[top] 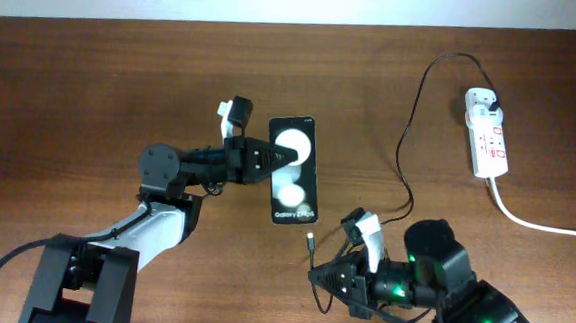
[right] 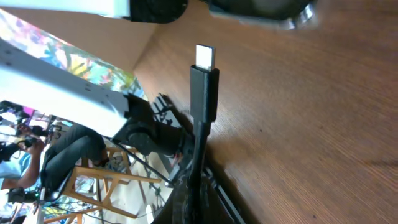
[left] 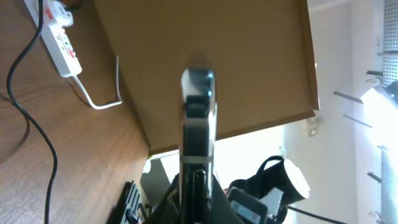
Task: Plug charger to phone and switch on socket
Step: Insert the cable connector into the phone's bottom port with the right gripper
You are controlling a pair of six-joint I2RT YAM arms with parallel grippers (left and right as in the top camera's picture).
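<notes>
The black phone (top: 294,170) with two white spots is held at its left edge by my left gripper (top: 264,162), which is shut on it; the left wrist view shows it edge-on (left: 198,118). My right gripper (top: 323,271) is shut on the charger cable just behind its connector tip (top: 310,239), which points up toward the phone's bottom end, a short gap below it. The connector stands upright in the right wrist view (right: 204,81). The thin black cable (top: 407,139) runs to its plug head (top: 494,100) in the white socket strip (top: 487,134) at the far right.
The strip's thick white cord (top: 535,223) trails off to the right edge. The strip and cable also show in the left wrist view (left: 61,40). The table's far edge runs along the top of the overhead view.
</notes>
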